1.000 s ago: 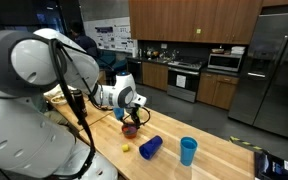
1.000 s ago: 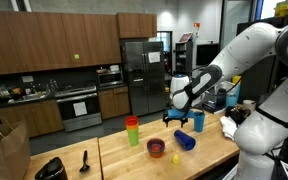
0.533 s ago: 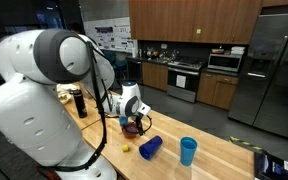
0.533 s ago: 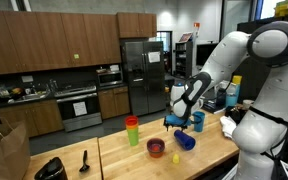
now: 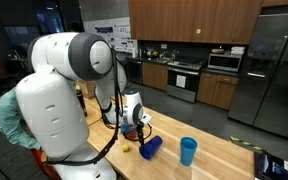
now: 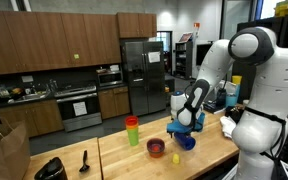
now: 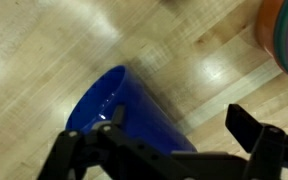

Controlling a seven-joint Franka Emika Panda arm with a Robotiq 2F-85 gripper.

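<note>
The dark blue cup [image 7: 124, 110] lies on its side on the wooden tabletop [image 7: 34, 50], directly beneath the pincer [image 7: 174, 114]. The pincer hangs just above it with its fingers [image 7: 84, 150] spread wide, one over the cup and the other over bare table beside it, and grips nothing. In the wrist view the cup's long axis runs on a slant: the open mouth points to the upper left and the body runs to the lower right. It therefore crosses the line between the fingers at an angle, not squarely. There is only one arm.

Just beside the cup, at the wrist view's upper right edge, is what seems to be the rim of a bowl [image 7: 287, 40], mostly cut off. The count is one dark blue cup, one bowl, one upright light blue cup [image 5: 188, 151] standing apart, one stack of cups [image 6: 132, 130] and one small yellow thing [image 5: 126, 149].
</note>
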